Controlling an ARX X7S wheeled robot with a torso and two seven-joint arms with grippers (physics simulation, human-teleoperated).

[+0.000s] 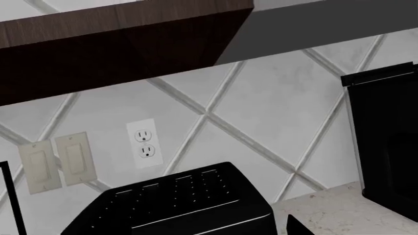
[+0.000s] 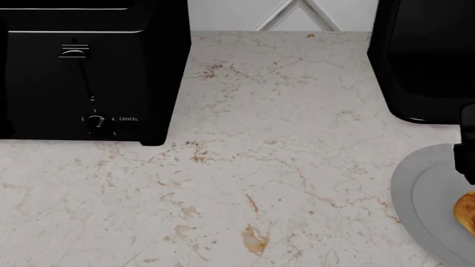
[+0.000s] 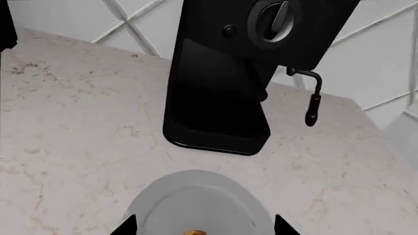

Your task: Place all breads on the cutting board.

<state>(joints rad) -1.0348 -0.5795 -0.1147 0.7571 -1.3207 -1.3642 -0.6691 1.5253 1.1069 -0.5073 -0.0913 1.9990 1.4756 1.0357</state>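
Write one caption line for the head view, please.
Marble counter with a black toaster, a black appliance, and a bread on a grey plate.

Open bench (image 2: 282,167) between toaster (image 2: 89,72), left, and coffee machine (image 2: 426,61), right. Grey plate (image 2: 415,189) occupies the right edge, just before the machine. Tiled wall (image 2: 297,14) closes the rear.

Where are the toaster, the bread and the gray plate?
toaster (image 2: 89,72), head view, on its black front face above the dial.
bread (image 2: 466,214), head view, on the golden crust at the picture's right edge.
gray plate (image 2: 419,189), head view, on its bare rim left of the bread.
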